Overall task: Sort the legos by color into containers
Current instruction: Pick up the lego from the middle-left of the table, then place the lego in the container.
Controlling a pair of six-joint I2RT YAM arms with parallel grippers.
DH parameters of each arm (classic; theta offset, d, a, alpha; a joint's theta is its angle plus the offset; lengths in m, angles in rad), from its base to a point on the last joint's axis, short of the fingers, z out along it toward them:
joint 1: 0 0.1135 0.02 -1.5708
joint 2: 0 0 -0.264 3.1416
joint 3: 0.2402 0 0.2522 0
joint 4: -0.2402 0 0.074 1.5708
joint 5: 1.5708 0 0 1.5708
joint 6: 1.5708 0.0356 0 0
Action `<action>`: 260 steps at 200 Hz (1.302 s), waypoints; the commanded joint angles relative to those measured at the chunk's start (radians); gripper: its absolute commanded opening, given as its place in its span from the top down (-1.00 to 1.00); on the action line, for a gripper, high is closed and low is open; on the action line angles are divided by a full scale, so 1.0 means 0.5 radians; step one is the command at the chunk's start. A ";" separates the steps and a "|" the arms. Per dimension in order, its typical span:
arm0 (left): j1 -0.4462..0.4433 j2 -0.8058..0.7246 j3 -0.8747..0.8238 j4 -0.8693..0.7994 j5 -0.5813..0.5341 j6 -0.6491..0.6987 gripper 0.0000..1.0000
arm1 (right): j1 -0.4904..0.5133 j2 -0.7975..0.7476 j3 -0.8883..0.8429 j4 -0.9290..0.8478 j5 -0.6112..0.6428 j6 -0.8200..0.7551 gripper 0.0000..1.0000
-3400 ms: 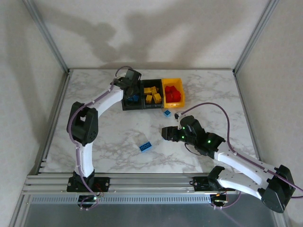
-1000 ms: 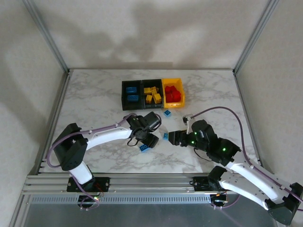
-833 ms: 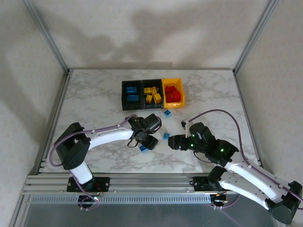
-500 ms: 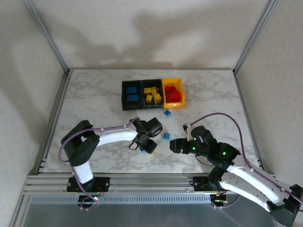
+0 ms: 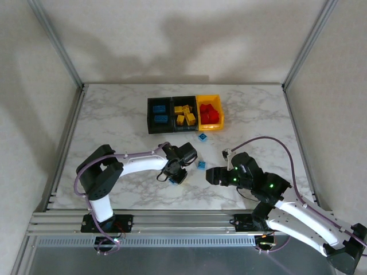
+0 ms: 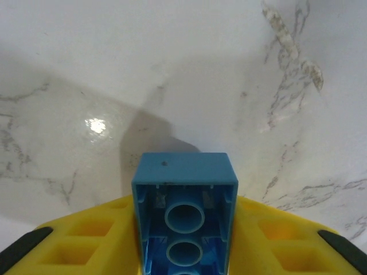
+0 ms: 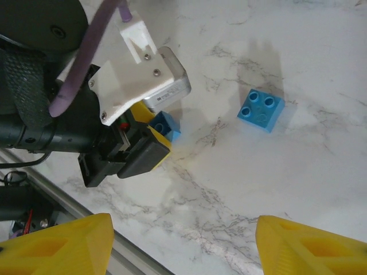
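Legos lie sorted in the containers at the far middle of the table in the top view: blue bricks in the left black bin, yellow in the middle black one, red bricks in the yellow-orange one; two square blue bricks lie loose, one just in front of the bins, the other nearer, between the left gripper and the right gripper.

In the left wrist view, an oblong blue brick shows its hollow underside with round tubes; the yellow fingers are clamped against both its sides; whether it is lifted off the marble cannot be told.

In the right wrist view, the right gripper's fingers stand wide apart with nothing between them; a four-stud square blue brick lies flat, studs up; the left gripper pinches the oblong blue brick beside it.
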 commanded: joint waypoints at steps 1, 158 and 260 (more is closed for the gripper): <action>0.141 -0.143 0.118 -0.059 -0.071 -0.017 0.25 | 0.016 -0.028 0.017 0.004 0.075 0.028 -0.34; 0.966 0.372 1.036 0.253 -0.328 -0.500 0.22 | 0.019 0.255 0.049 0.298 0.031 0.024 -0.33; 1.035 0.869 1.543 0.097 -0.421 -0.579 0.13 | 0.019 0.239 0.069 0.225 0.101 0.037 -0.32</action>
